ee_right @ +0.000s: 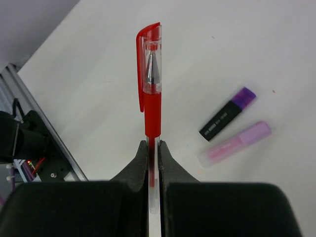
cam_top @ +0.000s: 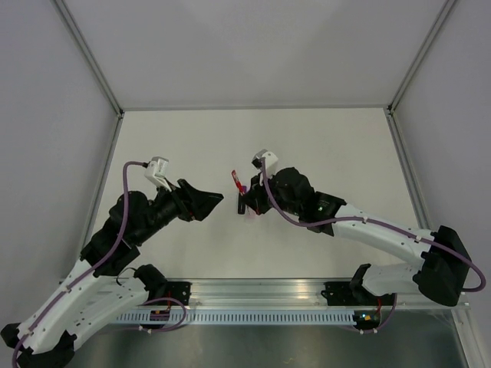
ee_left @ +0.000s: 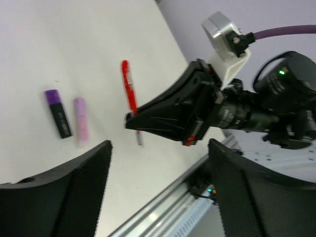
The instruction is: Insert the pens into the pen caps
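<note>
My right gripper [ee_right: 153,144] is shut on the thin red pen [ee_right: 153,118] and holds it above the table. The slim red cap [ee_right: 149,59] sits over the pen's tip. The pen also shows in the top view [cam_top: 236,184] and in the left wrist view [ee_left: 129,91]. The pale pink/lilac marker [ee_right: 234,143] and the dark black-and-purple highlighter [ee_right: 227,114] lie side by side on the table, apart, just right of the pen. They also show in the left wrist view, the marker [ee_left: 81,123] and the highlighter [ee_left: 58,112]. My left gripper [ee_left: 159,148] is open and empty, left of the right gripper [cam_top: 244,201].
The white table [cam_top: 322,153] is framed by grey walls with metal posts. An aluminium rail [cam_top: 261,291] with the arm bases runs along the near edge; it also shows in the left wrist view [ee_left: 163,197].
</note>
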Robot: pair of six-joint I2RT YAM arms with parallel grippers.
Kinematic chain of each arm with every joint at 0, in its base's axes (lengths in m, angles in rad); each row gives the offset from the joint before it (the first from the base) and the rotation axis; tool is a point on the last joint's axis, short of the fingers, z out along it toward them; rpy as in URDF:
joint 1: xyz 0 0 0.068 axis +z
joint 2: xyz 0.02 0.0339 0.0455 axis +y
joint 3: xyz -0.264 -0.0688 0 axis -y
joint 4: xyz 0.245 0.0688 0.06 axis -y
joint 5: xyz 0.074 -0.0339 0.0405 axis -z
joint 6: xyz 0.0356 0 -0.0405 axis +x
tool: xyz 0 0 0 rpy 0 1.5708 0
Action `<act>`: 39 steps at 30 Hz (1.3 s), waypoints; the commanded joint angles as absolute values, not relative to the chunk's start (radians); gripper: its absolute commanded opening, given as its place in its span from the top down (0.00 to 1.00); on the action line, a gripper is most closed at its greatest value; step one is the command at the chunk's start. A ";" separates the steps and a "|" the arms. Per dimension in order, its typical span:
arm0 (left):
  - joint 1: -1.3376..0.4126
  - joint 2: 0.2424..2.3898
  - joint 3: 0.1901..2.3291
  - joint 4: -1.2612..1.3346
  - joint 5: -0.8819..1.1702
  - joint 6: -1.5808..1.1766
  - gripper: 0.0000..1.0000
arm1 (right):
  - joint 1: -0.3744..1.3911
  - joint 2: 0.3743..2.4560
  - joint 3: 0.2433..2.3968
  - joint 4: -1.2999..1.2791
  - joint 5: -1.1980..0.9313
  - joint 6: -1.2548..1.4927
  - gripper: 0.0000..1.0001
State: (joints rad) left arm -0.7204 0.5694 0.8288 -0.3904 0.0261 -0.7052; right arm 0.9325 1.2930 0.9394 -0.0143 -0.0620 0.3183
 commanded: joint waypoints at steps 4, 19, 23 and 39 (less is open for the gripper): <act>-0.721 0.667 0.839 -0.469 -0.141 -0.603 0.05 | 0.919 1.265 0.805 -0.132 0.292 0.580 1.00; -0.632 0.920 0.672 -0.247 -0.129 -0.520 0.00 | 0.721 1.615 0.879 -0.192 0.285 0.661 0.99; -0.565 0.943 0.629 -0.209 -0.029 -0.517 0.01 | 0.716 1.698 0.930 -0.192 0.261 0.657 0.96; -0.555 0.877 0.597 -0.224 -0.078 -0.515 0.00 | 0.716 1.730 0.989 -0.209 0.236 0.652 0.68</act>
State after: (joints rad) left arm -0.5613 0.8997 0.6033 -0.2581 -0.0616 -0.5510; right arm 0.7177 1.7248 0.9390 -0.1997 0.2531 0.6567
